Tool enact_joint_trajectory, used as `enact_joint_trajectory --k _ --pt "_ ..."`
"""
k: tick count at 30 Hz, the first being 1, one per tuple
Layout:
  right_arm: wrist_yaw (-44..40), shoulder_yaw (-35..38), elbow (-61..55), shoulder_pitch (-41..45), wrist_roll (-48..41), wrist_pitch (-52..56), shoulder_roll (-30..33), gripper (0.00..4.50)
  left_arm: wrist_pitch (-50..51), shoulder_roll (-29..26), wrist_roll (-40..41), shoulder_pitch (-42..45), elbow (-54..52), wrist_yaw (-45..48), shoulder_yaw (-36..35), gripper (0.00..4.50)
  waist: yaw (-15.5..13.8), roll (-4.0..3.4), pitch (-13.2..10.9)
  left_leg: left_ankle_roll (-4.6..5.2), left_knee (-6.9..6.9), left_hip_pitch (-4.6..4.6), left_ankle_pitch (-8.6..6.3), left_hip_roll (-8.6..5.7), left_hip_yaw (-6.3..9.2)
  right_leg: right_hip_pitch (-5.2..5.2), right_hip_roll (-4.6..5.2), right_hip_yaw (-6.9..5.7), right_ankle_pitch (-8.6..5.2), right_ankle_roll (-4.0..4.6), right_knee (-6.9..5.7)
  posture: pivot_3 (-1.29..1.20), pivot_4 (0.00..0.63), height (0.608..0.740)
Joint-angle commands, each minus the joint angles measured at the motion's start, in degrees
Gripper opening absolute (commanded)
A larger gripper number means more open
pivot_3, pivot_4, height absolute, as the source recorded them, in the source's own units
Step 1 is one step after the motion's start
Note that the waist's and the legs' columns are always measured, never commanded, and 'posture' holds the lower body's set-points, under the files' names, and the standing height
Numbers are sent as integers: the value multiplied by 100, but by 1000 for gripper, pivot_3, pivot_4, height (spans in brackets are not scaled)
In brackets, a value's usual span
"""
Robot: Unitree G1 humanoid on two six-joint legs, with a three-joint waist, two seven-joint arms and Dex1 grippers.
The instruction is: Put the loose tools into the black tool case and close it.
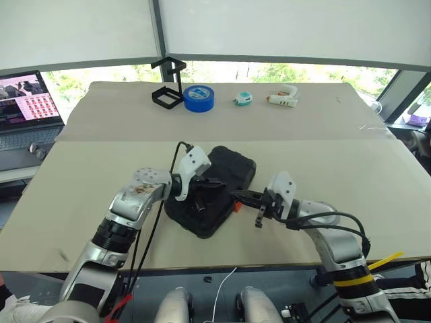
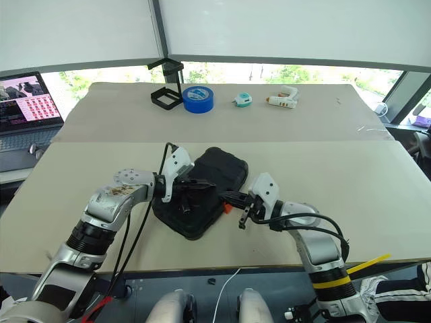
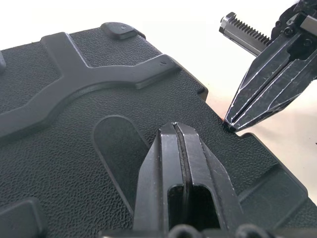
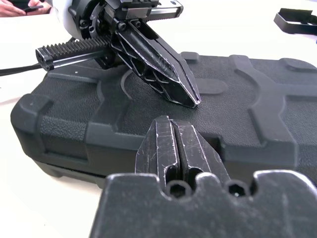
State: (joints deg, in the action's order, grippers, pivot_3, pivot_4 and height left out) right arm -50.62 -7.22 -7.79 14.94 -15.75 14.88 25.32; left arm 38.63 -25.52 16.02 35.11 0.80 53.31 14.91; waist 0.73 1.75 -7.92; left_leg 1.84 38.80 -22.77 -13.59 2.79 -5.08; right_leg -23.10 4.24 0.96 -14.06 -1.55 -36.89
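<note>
The black tool case [image 1: 214, 191] lies closed; left gripper [image 3: 176, 130] rests on its lid, right gripper [image 3: 233, 123] at its edge, both jaws pressed together, bare table [image 1: 350, 168] around it.

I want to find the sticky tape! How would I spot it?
Look along the far edge of the table. The tape roll lies there beside a black wire stand. It is the only bright blue ring; the little round thing nearby is smaller and paler.
</note>
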Motion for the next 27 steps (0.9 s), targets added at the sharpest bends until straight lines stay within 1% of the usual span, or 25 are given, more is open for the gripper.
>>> enact_joint_trajectory --k 1,7,13,19,23,27 --pt "-19 229 -237 -123 -142 268 271 0 395 -96 -183 -291 404 -32 291 10 -3 0 0 0 0 0 0 0 0 0 0 -1 0 0 0 0 150 740" --pt "-8 39 -364 -347 -92 855 578 0 434 -103 -177 -337 341 -33 284 10 -4 -2 3 1 -1 0 0 0 1 0 1 0 -1 2 2 0 150 740" --pt "232 -379 -40 -217 272 994 416 0 454 -124 -179 -341 327 -17 295 10 -4 -3 5 1 -1 -1 -1 0 2 -1 1 -1 -2 4 3 0 150 740" --pt "421 -536 463 61 489 695 72 0 491 -143 -187 -329 323 -8 317 10 3 1 16 1 -2 -1 -1 2 3 -1 -2 -2 -3 4 6 0 150 740" --pt "349 -261 731 39 136 161 -365 0 534 -142 -181 -317 317 1 328 10 19 12 26 1 -5 1 -1 3 4 0 -3 -2 -3 4 7 0 150 740" --pt "261 -107 913 -87 170 -589 -514 0 541 -149 -177 -308 325 0 336 10 33 14 27 1 -5 4 -1 6 6 0 -9 1 -4 7 6 0 150 740"
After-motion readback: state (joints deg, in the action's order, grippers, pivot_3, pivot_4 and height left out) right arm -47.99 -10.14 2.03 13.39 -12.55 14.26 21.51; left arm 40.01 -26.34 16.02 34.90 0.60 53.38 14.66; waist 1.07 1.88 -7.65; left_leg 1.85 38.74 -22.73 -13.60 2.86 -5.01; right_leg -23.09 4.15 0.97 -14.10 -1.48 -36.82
